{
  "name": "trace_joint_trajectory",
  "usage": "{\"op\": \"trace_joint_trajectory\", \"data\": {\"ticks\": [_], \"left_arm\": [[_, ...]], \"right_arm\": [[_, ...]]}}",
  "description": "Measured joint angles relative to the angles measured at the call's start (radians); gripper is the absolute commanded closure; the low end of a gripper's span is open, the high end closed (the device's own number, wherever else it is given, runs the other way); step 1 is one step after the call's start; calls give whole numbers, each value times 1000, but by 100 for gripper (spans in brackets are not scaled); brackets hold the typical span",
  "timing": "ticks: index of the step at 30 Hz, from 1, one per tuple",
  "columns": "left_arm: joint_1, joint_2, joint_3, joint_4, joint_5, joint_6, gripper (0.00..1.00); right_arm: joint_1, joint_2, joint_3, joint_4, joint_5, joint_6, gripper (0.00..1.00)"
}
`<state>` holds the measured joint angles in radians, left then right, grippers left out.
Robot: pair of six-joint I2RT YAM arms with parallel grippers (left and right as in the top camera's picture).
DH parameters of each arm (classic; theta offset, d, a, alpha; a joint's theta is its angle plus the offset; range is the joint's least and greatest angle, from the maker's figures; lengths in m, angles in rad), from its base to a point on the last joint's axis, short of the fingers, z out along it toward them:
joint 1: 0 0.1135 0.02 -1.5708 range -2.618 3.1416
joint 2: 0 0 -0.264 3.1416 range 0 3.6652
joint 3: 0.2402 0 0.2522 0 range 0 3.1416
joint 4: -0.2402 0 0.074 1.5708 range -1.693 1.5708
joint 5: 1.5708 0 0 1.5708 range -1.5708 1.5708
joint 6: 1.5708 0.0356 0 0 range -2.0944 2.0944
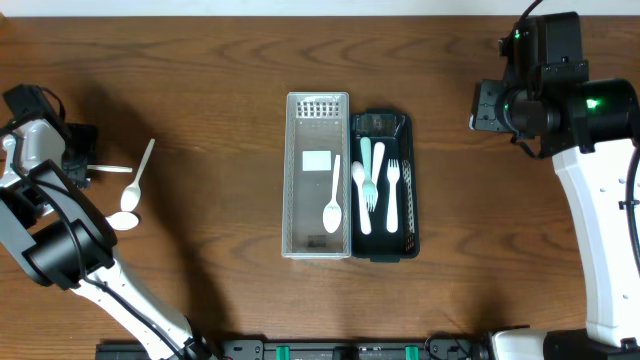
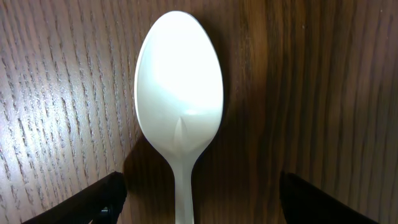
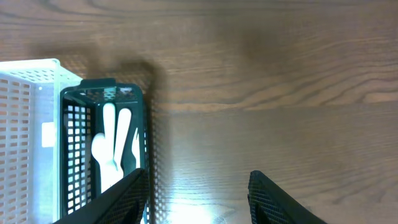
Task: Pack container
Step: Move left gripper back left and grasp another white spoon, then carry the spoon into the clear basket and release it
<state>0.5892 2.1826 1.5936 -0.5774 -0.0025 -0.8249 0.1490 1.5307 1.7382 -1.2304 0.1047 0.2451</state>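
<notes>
Hovering near the bench's left edge, our left gripper [image 2: 199, 202] spreads wide astride a white plastic spoon [image 2: 179, 87] (not gripping it); our right gripper [image 3: 198, 196] gapes empty.

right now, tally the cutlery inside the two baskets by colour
white: 4 (1 spoon in the white basket, 3 white pieces in the dark basket)
mint green: 1 (mint green piece, also in the dark basket)
total: 5
</notes>
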Motion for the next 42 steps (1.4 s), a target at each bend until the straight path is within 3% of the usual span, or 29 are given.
{"op": "trace_joint_trajectory", "data": {"ticks": [4,8,16,18,22,24,33,42], "left_arm": [[0,0,0,-9,0,12,29],[0,0,0,-43,1,11,46],[0,2,0,-121,0,14,61],[0,3,0,-133,-4,10,73],[0,3,0,-147,-10,14,81],[0,3,0,-148,-12,11,92],[0,3,0,-148,-16,24,94],[-5,-19,0,-191,-45,122,94]], "right_arm": [[0,0,0,0,0,0,46],[0,0,0,0,0,0,46],[0,0,0,0,0,10,46],[0,0,0,0,0,10,46],[0,0,0,-3,0,10,46],[0,0,0,-7,0,10,46],[0,0,0,-19,0,10,46],[0,0,0,-19,0,10,46]]}}
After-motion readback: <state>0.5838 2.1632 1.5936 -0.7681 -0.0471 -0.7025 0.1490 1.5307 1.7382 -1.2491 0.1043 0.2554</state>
